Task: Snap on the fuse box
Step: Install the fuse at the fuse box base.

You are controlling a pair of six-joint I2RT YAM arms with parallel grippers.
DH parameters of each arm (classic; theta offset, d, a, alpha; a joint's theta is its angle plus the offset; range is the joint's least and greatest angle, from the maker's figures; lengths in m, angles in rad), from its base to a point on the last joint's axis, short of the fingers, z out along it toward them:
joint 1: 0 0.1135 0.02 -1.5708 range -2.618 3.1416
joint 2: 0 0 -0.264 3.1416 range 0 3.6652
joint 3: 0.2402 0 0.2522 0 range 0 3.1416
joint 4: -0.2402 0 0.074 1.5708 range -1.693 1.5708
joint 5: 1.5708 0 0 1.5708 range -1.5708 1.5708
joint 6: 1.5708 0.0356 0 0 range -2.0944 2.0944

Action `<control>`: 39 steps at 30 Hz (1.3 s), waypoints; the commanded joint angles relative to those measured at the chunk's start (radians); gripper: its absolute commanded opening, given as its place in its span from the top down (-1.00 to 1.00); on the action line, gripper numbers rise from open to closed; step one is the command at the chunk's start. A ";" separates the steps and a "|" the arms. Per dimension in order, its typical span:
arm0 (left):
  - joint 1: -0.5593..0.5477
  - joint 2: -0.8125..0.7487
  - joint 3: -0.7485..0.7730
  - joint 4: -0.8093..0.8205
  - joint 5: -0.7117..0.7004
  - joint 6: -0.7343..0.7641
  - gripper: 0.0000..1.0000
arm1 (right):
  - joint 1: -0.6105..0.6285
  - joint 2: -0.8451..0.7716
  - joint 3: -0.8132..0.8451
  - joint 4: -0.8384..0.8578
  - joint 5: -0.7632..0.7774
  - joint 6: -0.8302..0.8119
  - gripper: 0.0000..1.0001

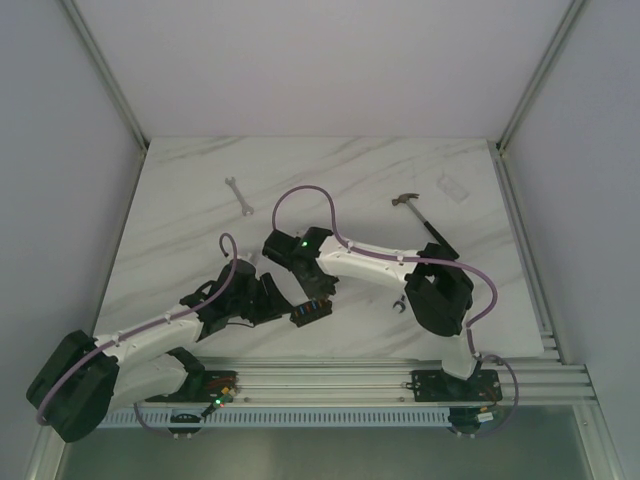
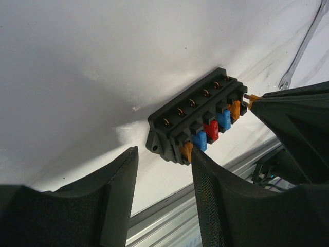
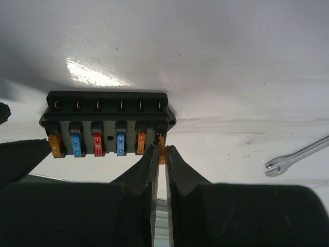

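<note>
Black fuse box (image 1: 311, 313) lies diagonally, fuses (image 3: 97, 144) facing right hand (image 3: 161, 152) pinching orange fuse (image 3: 161, 143).

We look down from above and behind the arm bases, taking in the whole table (image 1: 350, 170). Our two wrist views sit low and very close over its near part; all three share the fuse box (image 1: 312, 312).

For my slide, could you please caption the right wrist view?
Right tool holds an orange fuse at the fuse box end slot.
</note>
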 commanded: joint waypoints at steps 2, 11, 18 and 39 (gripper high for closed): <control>0.002 -0.003 -0.013 0.018 0.013 -0.017 -0.09 | 0.012 0.011 0.044 -0.046 0.030 0.024 1.00; -0.001 -0.005 -0.016 0.021 0.013 -0.024 -0.09 | 0.016 0.033 0.037 -0.054 0.033 0.038 1.00; -0.003 -0.008 -0.017 0.023 0.011 -0.027 -0.09 | 0.016 0.044 0.036 -0.052 0.042 0.043 1.00; -0.010 -0.011 -0.020 0.034 0.010 -0.034 -0.09 | 0.017 0.058 0.038 -0.030 0.029 0.086 1.00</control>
